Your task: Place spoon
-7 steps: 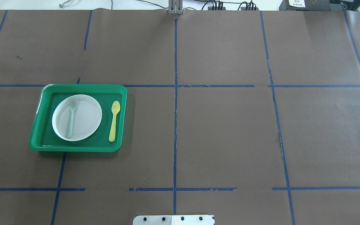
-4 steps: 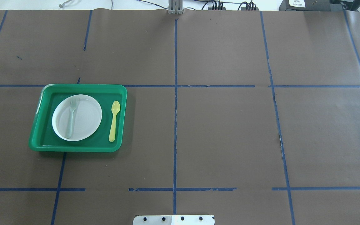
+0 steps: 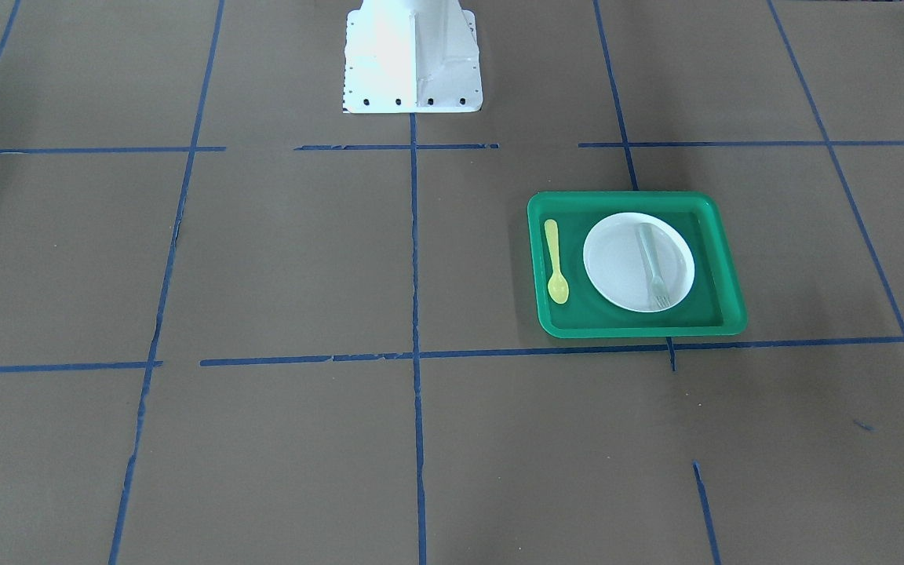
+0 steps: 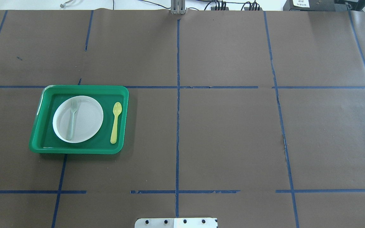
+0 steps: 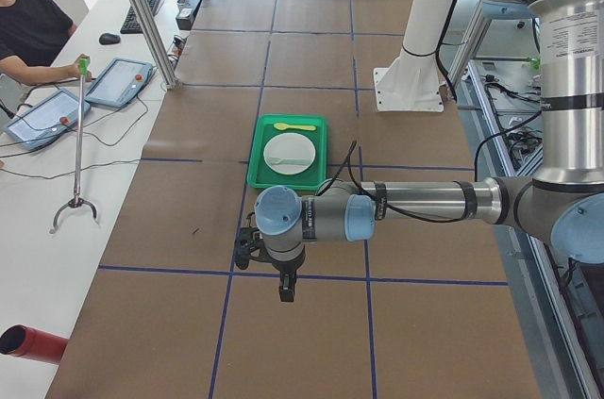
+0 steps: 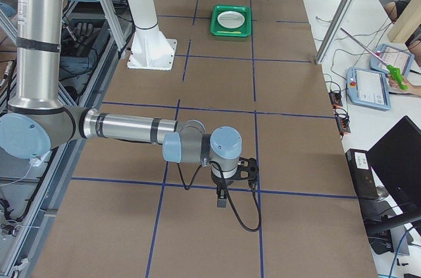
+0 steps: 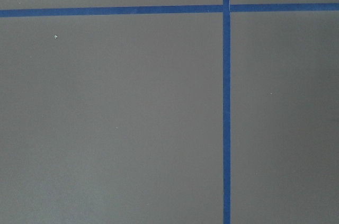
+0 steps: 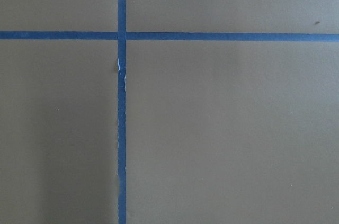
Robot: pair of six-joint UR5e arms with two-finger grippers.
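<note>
The pale-yellow spoon lies flat in the green tray, right of the white plate, bowl pointing away from the robot. It also shows in the front-facing view and the exterior left view. A grey translucent fork lies on the plate. The left gripper hangs over bare table well short of the tray. The right gripper is far from the tray at the other end of the table. Both show only in side views, so I cannot tell whether they are open or shut.
Brown paper with blue tape lines covers the table. The robot's white base plate stands at the table's robot-side edge. Both wrist views show only paper and tape. Operators and tablets sit beyond the far side.
</note>
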